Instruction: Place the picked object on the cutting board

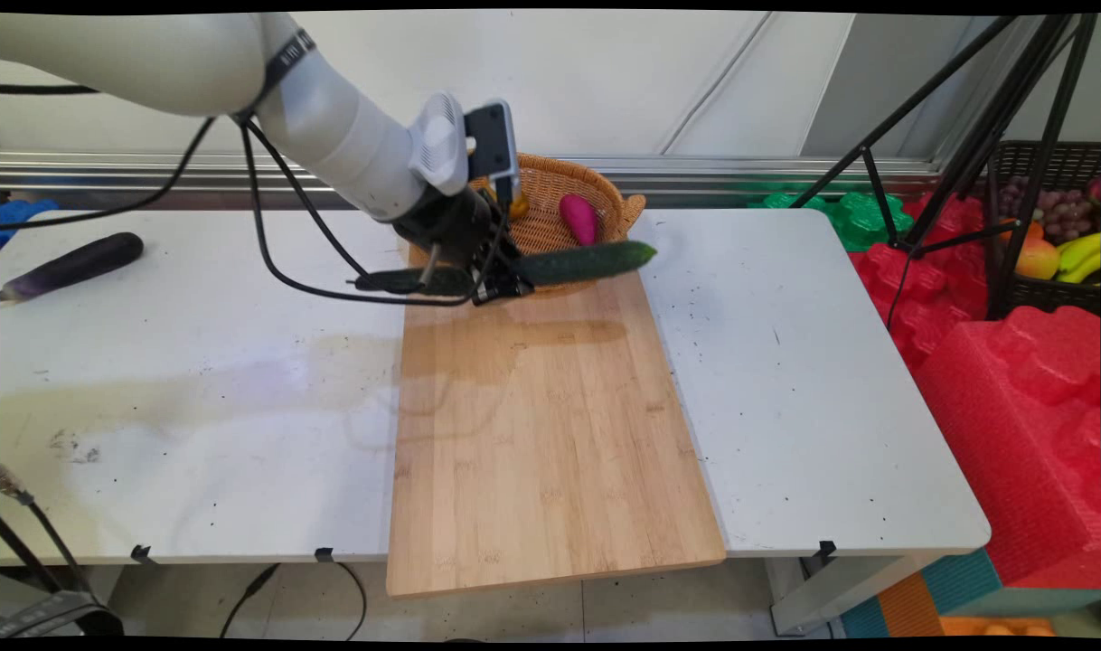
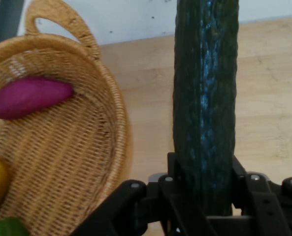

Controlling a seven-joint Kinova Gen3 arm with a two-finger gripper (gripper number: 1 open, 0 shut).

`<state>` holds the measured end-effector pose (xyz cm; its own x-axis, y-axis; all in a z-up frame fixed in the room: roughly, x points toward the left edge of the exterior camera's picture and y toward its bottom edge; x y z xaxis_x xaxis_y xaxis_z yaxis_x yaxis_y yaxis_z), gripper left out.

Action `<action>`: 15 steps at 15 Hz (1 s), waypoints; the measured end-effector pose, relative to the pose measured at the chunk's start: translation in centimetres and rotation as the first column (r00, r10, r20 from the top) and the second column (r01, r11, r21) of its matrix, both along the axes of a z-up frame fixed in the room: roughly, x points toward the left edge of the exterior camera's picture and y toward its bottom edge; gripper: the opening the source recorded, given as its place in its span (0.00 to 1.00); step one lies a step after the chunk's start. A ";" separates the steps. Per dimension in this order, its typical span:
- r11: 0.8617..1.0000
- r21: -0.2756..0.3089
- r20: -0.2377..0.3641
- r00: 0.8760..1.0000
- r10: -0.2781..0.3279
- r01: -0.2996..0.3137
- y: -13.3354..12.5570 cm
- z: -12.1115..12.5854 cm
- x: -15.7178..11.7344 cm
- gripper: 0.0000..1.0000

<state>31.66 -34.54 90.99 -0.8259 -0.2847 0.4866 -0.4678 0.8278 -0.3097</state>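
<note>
The cutting board (image 1: 550,434) lies bare from its middle to its near edge — open room above it. At its far edge the wicker basket (image 1: 564,203) blocks the way, and a held cucumber (image 1: 587,260) spans that edge crosswise. On the table (image 1: 804,380), the right side is free; an eggplant (image 1: 71,265) lies near the far left corner.

Cucumber (image 1: 578,261) above board (image 1: 541,434), basket (image 1: 550,203) behind.
</note>
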 end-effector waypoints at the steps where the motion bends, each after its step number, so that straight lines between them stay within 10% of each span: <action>1: 1.000 0.014 0.003 1.000 -0.006 0.006 -0.3 -0.7 -0.3 0.00; 15: 0.987 0.149 0.031 0.997 -0.065 0.060 -4.2 -8.9 -1.4 0.00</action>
